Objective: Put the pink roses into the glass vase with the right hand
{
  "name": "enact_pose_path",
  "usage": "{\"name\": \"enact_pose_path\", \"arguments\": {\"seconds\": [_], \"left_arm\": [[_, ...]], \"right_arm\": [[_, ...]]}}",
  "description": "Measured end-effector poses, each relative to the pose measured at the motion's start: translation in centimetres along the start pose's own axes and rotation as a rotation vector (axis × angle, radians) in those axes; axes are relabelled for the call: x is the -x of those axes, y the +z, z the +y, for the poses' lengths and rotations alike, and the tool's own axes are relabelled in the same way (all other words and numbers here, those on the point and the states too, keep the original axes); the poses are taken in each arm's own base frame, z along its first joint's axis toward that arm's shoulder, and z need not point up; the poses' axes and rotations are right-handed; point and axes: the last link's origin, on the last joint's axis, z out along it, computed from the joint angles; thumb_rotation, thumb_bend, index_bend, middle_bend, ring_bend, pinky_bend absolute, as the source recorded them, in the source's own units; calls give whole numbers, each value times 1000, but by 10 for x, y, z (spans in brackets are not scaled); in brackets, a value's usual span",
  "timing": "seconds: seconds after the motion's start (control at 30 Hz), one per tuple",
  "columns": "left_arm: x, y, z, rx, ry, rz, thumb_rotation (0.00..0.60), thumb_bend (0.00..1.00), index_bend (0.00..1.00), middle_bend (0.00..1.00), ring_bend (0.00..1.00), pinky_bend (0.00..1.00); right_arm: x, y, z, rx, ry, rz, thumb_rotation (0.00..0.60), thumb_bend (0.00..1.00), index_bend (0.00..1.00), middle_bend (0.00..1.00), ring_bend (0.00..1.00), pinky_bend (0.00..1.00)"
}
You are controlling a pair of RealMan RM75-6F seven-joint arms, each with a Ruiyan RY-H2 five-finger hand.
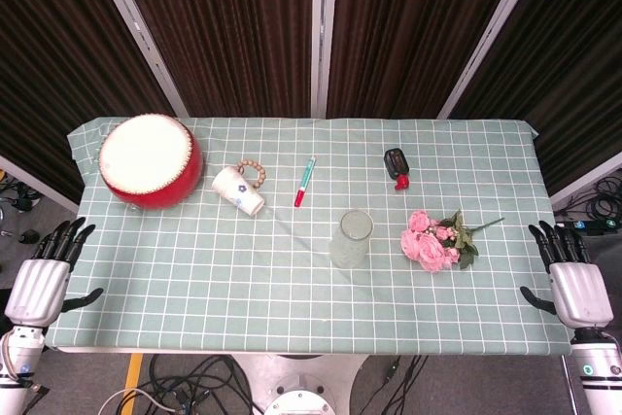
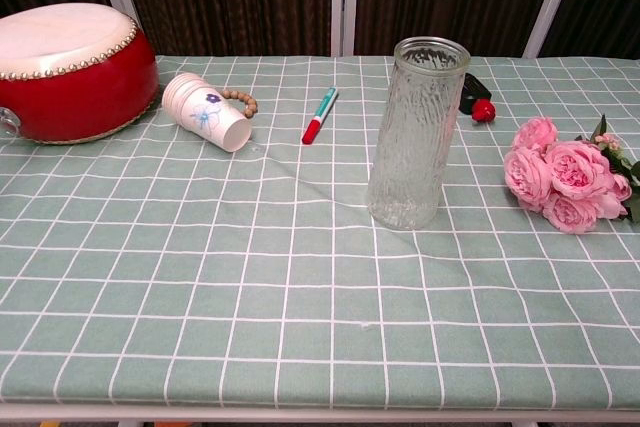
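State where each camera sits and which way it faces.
Head view: high above the near table edge, looking steeply down; left hand and right hand show at the bottom corners.
Chest view: low at the near edge, looking across the table; no body parts show.
Shared: vase, roses, drum.

Pink roses (image 1: 431, 244) flat beside upright glass vase (image 1: 351, 238)

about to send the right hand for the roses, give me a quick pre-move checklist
1. Right hand empty, fingers apart: ok.
2. Pink roses lying free on the table, nothing on them: ok.
3. Glass vase upright, mouth unobstructed: ok.
4. Vase empty inside: cannot tell for sure, though nothing shows through the glass.
5. Left hand parked at the left edge, out of the way: ok.
6. Stems reachable for grasp, pointing away from the vase: ok.
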Motion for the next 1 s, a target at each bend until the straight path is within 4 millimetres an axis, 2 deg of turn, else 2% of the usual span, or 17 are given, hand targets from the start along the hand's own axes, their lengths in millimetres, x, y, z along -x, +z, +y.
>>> {"name": "enact_pose_path", "arguments": {"seconds": [0.53, 0.73, 1.0], "left_arm": [[-1, 2, 1, 8, -1, -10, 600, 20, 85, 19, 0, 168], [0, 0, 1, 9, -2, -11, 600, 20, 85, 19, 0, 168], [2, 0, 2, 9, -2, -8, 600, 20, 85, 19, 0, 168]], "right_arm": [[0, 6, 4, -4, -84, -44, 600, 85, 0, 20, 0, 0], [0, 22, -6, -54, -185, -104, 600, 54, 0, 24, 0, 0], [7, 57, -35, -162, -308, -218, 600, 2, 0, 12, 0, 0]]}}
